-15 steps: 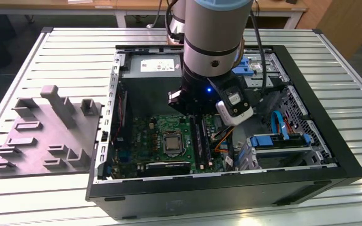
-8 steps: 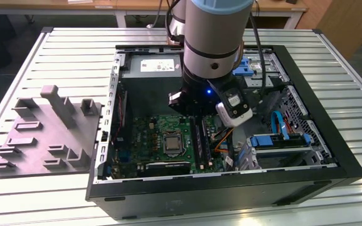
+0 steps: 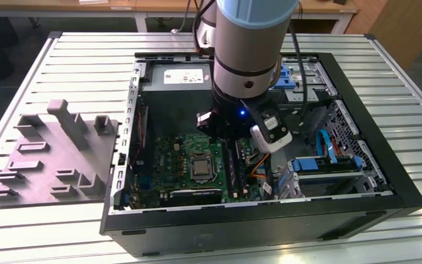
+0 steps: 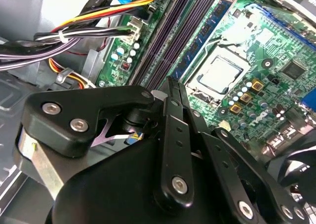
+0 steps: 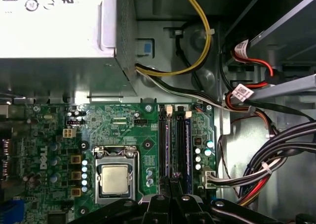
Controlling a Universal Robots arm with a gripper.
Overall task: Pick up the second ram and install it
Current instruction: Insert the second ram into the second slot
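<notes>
Closed to a slit, the gripper (image 5: 171,180) seems to pinch the ram (image 5: 170,150) on edge at the second slot (image 5: 170,111) out from the CPU (image 5: 114,178), held parallel so its edge can seat squarely.

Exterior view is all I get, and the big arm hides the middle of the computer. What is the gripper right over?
Observer: In the first wrist view the gripper hangs over the long memory slots, which run beside the processor.
Operator: Is it holding anything?
Observer: I can't tell. In the second wrist view its own black linkage hides that spot.
Operator: What's on the slots' other side?
Observer: A white connector with a bundle of cables running off it.
</notes>
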